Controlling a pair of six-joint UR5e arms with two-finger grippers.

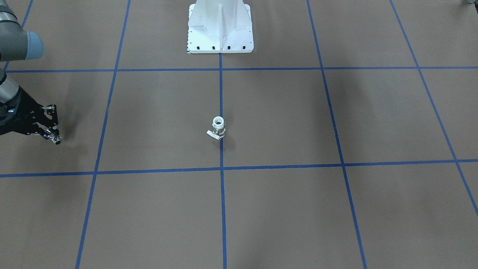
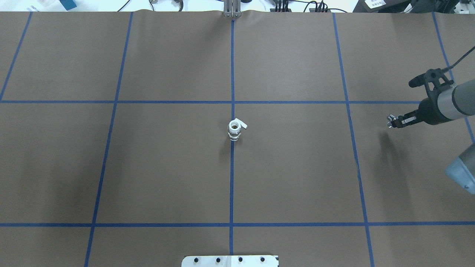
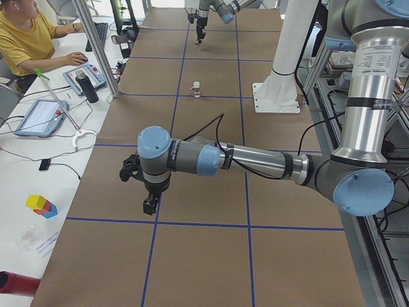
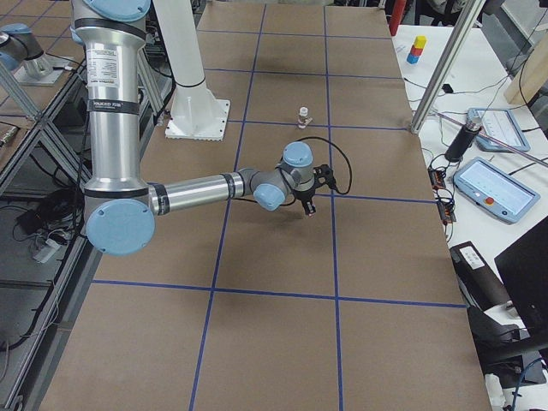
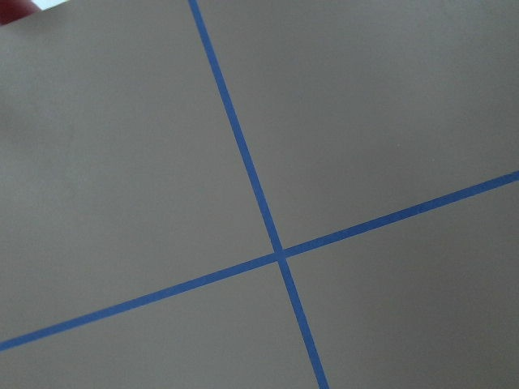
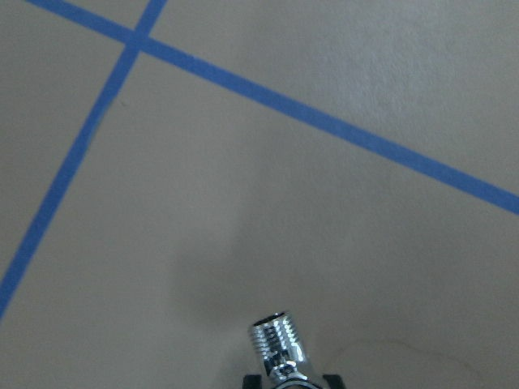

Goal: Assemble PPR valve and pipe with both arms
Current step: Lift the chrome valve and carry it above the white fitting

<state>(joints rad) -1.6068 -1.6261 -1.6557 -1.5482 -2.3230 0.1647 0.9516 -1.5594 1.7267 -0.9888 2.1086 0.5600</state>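
Note:
The PPR valve (image 2: pixel 235 129) stands upright on the centre blue line, white ends, grey middle, lever tab to one side; it also shows in the front view (image 1: pixel 218 129) and in the side views (image 3: pixel 196 88) (image 4: pixel 302 116). My right gripper (image 2: pixel 395 122) is far to the valve's right, shut on the chrome pipe (image 2: pixel 389 119) and holding it above the table. The pipe (image 6: pixel 277 348) shows its threaded end in the right wrist view, and the gripper (image 1: pixel 50 133) with the pipe (image 1: pixel 56 140) shows at the front view's left. My left gripper (image 3: pixel 150 203) shows only in the exterior left view; I cannot tell whether it is open or shut.
The white pedestal base (image 1: pixel 220 26) stands at the robot's side of the table. Blue tape lines (image 5: pixel 280 255) grid the brown surface. An operator (image 3: pixel 25 32) sits at a side table with tablets and a bottle (image 3: pixel 86 86) beyond the far edge.

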